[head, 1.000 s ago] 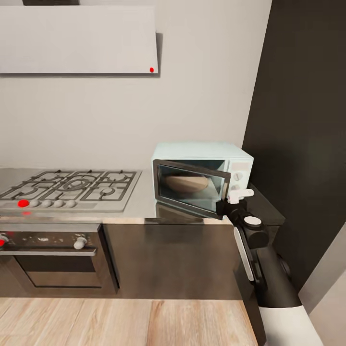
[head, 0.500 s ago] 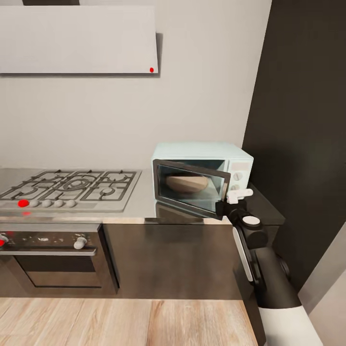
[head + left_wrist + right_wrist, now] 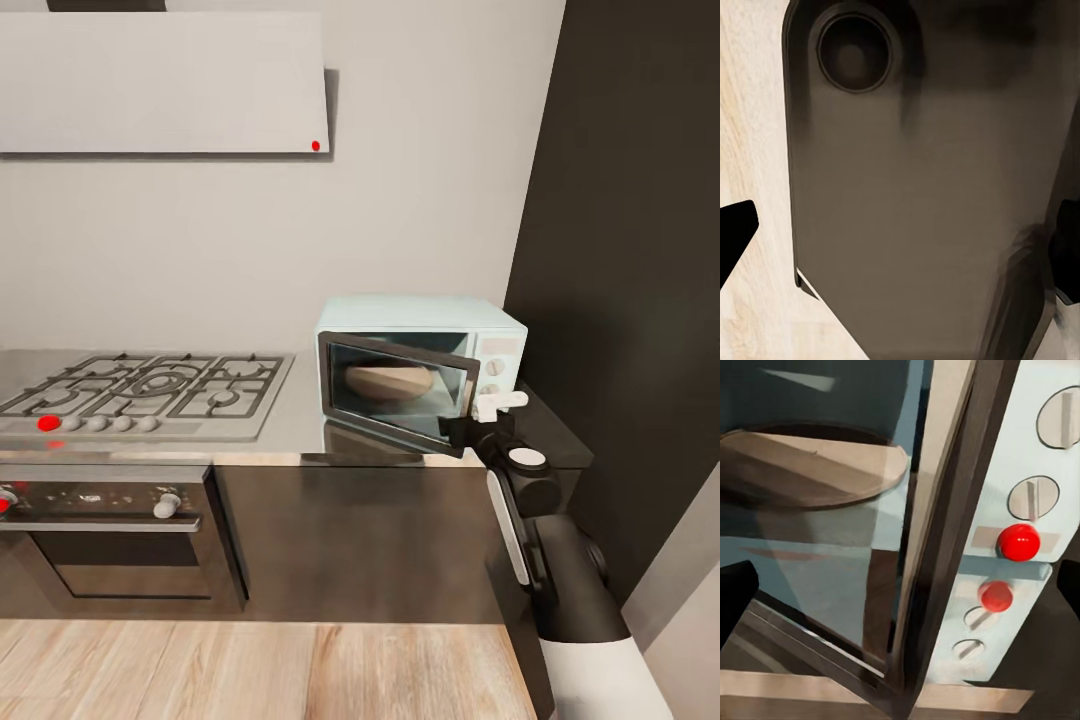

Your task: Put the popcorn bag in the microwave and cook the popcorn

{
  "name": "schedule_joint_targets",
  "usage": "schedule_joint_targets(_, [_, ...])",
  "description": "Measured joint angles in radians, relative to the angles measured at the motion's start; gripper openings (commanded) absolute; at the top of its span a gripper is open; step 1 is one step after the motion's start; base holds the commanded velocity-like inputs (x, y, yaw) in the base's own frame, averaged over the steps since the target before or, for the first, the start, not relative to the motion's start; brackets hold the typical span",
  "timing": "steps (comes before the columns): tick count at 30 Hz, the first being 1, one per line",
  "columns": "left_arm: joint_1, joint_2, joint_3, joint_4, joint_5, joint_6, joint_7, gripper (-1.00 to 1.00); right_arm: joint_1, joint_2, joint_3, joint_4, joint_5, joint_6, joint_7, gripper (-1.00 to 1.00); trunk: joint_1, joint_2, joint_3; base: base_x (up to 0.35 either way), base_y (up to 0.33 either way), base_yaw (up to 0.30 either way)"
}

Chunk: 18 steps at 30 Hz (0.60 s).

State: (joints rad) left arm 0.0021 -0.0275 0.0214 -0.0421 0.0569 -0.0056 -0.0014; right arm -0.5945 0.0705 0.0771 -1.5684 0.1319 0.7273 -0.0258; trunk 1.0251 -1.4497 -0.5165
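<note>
The pale mint-blue microwave (image 3: 420, 340) stands on the grey countertop (image 3: 300, 425) at its right end. Its dark glass door (image 3: 395, 395) hangs partly ajar, and the beige turntable (image 3: 810, 465) shows bare behind the glass. My right gripper (image 3: 462, 430) is at the door's free edge, open, with its fingertips wide on either side of that edge (image 3: 945, 532). The side panel carries white knobs (image 3: 1033, 499) and a red dot (image 3: 1020, 542). The popcorn bag and the popcorn are out of view. My left gripper (image 3: 900, 240) hangs open over the robot's dark base.
A steel gas hob (image 3: 150, 390) with black grates takes the counter's left part, above a black built-in oven (image 3: 110, 540). A tall dark cabinet (image 3: 630, 250) walls in the right side. Wooden floor (image 3: 250, 670) lies in front, and a white hood (image 3: 160, 80) hangs above.
My right gripper has spread its fingers open at the door's free edge. The door and the camera have barely moved.
</note>
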Motion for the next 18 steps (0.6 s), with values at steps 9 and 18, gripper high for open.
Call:
schedule_joint_targets(9, [0.0,0.0,0.0,0.0,0.0,0.0,0.0,1.0,-0.007,-0.027,-0.004,0.0,-0.011,0.001,0.131,1.0,0.0,0.0,0.0,0.0,0.0,0.0])
schedule_joint_targets(18, [0.0,0.0,0.0,-0.001,0.0,0.0,0.0,1.0,-0.007,-0.231,-0.13,0.002,-0.011,0.047,0.442,1.0,0.0,0.0,0.0,0.0,0.0,0.0])
